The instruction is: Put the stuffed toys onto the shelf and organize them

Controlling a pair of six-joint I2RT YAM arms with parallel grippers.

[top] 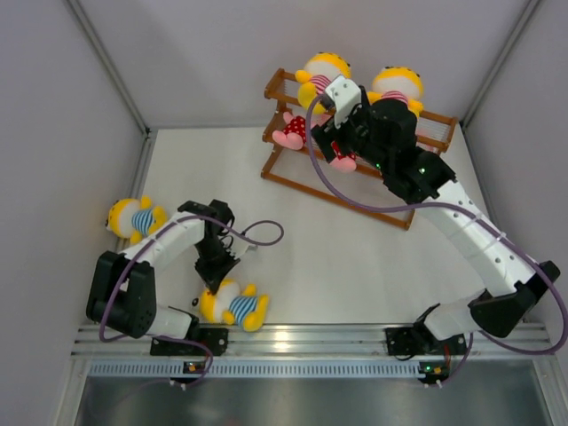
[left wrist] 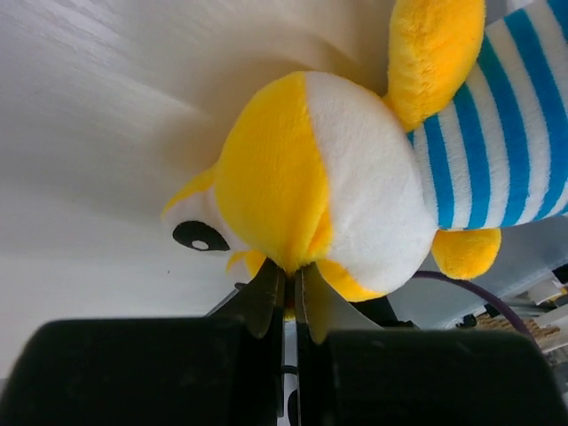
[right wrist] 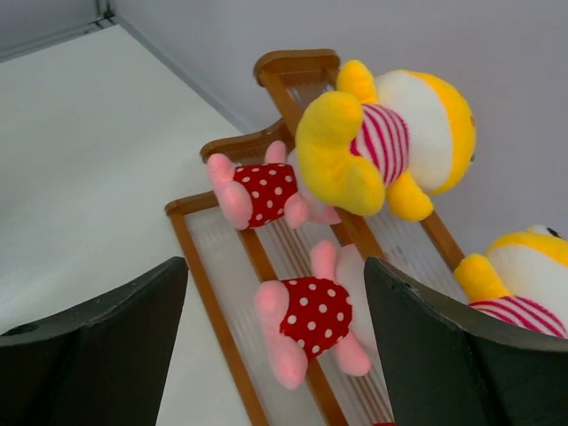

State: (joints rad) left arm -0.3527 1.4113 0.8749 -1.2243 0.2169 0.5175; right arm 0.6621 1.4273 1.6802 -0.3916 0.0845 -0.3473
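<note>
Robot lab cell: white table boxed in by plain grey panels on metal posts, arms bolted to an aluminium rail.

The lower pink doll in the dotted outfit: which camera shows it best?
Right wrist view: the pink doll shows body and legs clearly on the shelf slats. Top external shows only a scrap under the right arm; left wrist, nothing.

Soft, fuzzy plush doll; smooth, slightly glossy wooden shelf; matt white table; brushed metal rail.
</note>
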